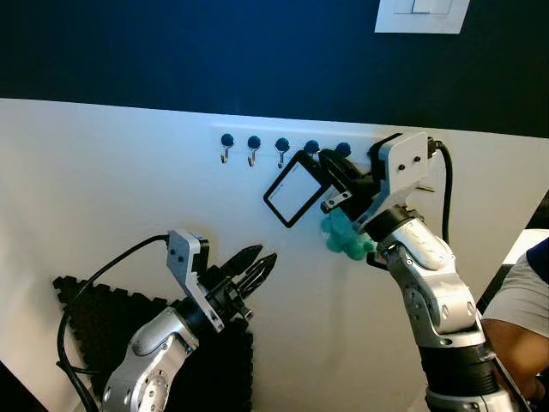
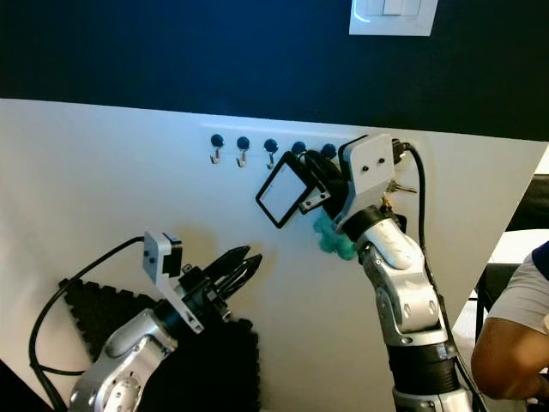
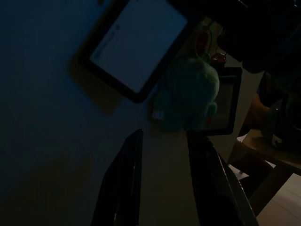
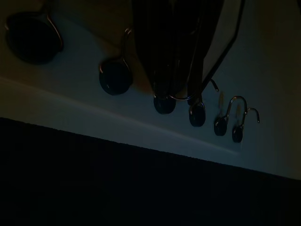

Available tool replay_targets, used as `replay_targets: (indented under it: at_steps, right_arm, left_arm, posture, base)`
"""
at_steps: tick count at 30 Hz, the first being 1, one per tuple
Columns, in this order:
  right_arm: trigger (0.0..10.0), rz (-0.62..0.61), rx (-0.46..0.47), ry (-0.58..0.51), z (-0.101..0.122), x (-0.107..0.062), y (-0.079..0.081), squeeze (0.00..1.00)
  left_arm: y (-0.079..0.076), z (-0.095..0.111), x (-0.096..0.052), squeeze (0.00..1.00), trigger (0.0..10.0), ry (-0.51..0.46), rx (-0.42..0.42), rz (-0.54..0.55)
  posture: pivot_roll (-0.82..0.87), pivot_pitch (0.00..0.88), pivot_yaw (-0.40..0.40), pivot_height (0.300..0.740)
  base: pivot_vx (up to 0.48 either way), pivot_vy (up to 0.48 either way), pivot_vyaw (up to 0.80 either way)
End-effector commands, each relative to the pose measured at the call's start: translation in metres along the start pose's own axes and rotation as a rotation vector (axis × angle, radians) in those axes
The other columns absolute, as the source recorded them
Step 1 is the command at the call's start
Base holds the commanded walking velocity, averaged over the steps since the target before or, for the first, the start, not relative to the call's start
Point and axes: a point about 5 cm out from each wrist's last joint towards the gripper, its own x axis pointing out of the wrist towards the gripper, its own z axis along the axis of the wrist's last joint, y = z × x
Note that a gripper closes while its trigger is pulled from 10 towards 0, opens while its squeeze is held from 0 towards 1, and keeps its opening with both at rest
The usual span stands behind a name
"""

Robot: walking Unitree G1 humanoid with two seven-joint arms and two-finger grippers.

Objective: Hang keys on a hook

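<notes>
Right tool [image 1: 330, 161] clamped on keys [image 1: 346, 233], ring near hook [image 1: 310, 148] at 12 o'clock; best eased down gently. Left tool [image 1: 257, 264] slightly open, empty.

R arm raised, right gripper [image 1: 330, 167] pinched; left gripper [image 1: 257, 262] parted, low

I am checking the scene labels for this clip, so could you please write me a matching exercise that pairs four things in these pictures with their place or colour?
Things:
1. Card holder
2. Plush charm
3. Foam mat
4. Light switch

Descriptions:
A. White, on the dark upper band of the wall
B. Teal, hanging beside the right gripper
C. Black, low on the wall behind the left gripper
D. Black frame with a white face, tilted below the hooks

Pairs: 1-D, 2-B, 3-C, 4-A
</notes>
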Motion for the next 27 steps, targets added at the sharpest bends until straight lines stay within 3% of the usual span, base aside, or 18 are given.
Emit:
replay_targets:
  at_steps: [1,13,27]
  right_arm:
    - [10.0,-0.027,0.003,0.011,-0.001,0.001,-0.005,0.00]
    - [10.0,-0.026,-0.028,0.197,-0.028,-0.003,-0.006,0.00]
    - [10.0,0.086,-0.081,0.272,-0.037,-0.008,0.009,0.00]
  left_arm:
    - [0.001,0.000,0.001,0.00,10.0,0.009,-0.002,-0.002]
    - [0.002,-0.001,0.000,0.00,10.0,0.014,-0.001,0.001]
    - [0.002,-0.003,-0.002,0.00,10.0,0.027,0.003,-0.003]
  posture:
    - [0.04,0.089,0.028,0.740]
    - [0.04,0.084,0.028,0.740]
    - [0.04,0.072,0.029,0.740]
  base:
    - [0.000,0.000,0.00]
    - [0.000,0.000,0.00]
    - [0.000,0.000,0.00]
